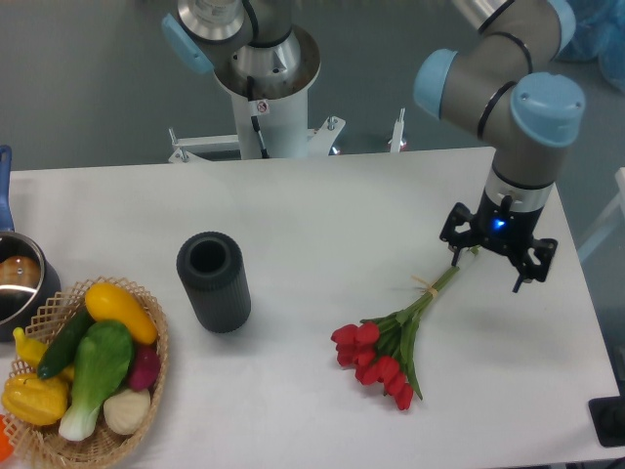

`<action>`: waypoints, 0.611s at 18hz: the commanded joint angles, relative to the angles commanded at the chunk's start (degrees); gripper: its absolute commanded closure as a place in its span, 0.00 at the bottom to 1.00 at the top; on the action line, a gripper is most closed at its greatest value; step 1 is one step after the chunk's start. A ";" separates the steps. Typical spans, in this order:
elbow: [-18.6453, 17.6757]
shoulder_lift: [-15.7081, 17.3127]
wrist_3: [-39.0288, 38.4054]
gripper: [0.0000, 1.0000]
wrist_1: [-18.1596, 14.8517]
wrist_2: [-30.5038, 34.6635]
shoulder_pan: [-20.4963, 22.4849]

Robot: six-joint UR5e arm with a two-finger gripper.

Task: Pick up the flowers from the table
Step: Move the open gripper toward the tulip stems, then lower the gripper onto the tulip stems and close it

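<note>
The flowers (391, 342), a small bunch of red tulips with green leaves and long green stems tied with a pale band, lie on the white table (322, 215) at the right of centre, blooms toward the front, stems pointing up and right. My gripper (496, 262) hangs over the stem ends, pointing down, its black fingers (455, 252) spread apart. The tips of the stems pass under it. Nothing is held between the fingers.
A dark ribbed cylindrical vase (213, 281) stands left of centre. A wicker basket (146, 386) of colourful vegetables sits at the front left, with a metal pot (20, 283) behind it. The robot base (264, 88) stands at the far edge. The table's right edge is near the gripper.
</note>
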 joint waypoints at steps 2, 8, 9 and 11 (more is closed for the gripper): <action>-0.54 0.18 0.00 0.00 -0.34 0.52 -0.44; -1.33 -2.27 0.00 0.00 -0.43 0.79 -3.95; -1.24 -3.15 -0.35 0.00 -0.43 0.79 -4.74; -1.15 -4.30 -2.10 0.00 -0.34 0.79 -6.06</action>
